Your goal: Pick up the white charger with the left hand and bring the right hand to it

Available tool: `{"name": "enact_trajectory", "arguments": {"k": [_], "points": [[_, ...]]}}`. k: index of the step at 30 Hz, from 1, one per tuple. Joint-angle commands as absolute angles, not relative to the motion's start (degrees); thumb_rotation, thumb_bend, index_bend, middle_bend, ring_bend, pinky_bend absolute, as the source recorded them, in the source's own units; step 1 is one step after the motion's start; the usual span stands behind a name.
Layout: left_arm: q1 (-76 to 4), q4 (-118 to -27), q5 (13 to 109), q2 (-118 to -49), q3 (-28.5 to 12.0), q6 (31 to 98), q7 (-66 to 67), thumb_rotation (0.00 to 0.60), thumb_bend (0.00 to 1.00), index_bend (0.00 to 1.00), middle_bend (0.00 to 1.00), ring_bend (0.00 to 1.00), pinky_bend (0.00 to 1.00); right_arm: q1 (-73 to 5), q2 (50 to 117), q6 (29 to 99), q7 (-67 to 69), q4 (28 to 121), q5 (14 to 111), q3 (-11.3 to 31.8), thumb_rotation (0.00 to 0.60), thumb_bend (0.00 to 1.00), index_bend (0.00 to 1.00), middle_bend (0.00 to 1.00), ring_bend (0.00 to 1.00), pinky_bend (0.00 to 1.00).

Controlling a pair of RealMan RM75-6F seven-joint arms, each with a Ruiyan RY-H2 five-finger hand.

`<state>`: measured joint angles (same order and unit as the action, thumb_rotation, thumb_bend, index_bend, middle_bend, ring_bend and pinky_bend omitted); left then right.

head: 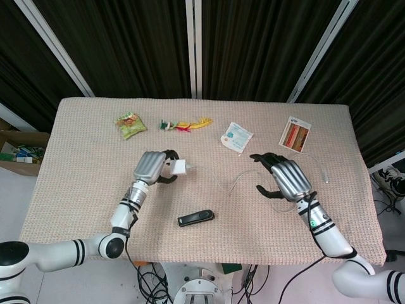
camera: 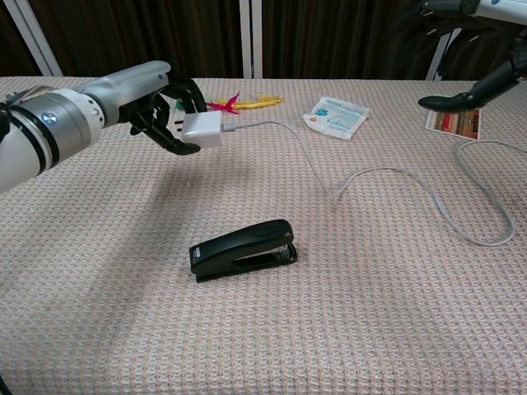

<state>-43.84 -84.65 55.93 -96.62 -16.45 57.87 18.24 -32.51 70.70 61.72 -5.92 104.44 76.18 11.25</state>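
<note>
The white charger (head: 180, 167) (camera: 202, 130) hangs above the table, pinched in the fingers of my left hand (head: 154, 168) (camera: 152, 103). Its white cable (head: 235, 180) (camera: 387, 174) trails right from the plug, dips to the cloth and loops near the right side. My right hand (head: 284, 179) is raised over the table right of centre, fingers spread and holding nothing; the chest view shows only dark fingers (camera: 461, 97) at its top right. A clear gap separates the right hand from the charger.
A black stapler (head: 195, 218) (camera: 243, 249) lies near the front middle. Along the far side lie a green snack bag (head: 130, 124), a colourful toy (head: 185, 125) (camera: 228, 103), a white packet (head: 236, 137) (camera: 334, 115) and a striped card (head: 295, 133) (camera: 458, 119).
</note>
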Motion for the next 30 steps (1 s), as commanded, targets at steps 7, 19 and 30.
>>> {"name": "enact_trajectory", "arguments": {"k": [7, 19, 30], "points": [[-46.5, -94.2, 49.6, -95.0, -18.8, 60.6, 25.9, 0.6, 0.45, 0.6, 0.56, 0.71, 0.82, -43.5, 84.2, 61.1, -25.5, 105.4, 54.2, 17.9, 0.6, 0.29, 0.38, 0.34, 0.24, 0.45], [-48.0, -96.8, 46.8, -95.0, -18.6, 63.3, 28.6, 0.6, 0.45, 0.6, 0.56, 0.71, 0.83, -47.4, 93.6, 65.1, -29.2, 99.6, 49.1, 18.4, 0.6, 0.35, 0.48, 0.39, 0.27, 0.49], [-48.5, -98.3, 47.5, -95.1, -17.7, 64.7, 29.1, 0.6, 0.45, 0.6, 0.56, 0.72, 0.83, -48.1, 95.1, 65.7, -29.3, 98.3, 49.0, 17.9, 0.6, 0.36, 0.51, 0.4, 0.27, 0.49]]}}
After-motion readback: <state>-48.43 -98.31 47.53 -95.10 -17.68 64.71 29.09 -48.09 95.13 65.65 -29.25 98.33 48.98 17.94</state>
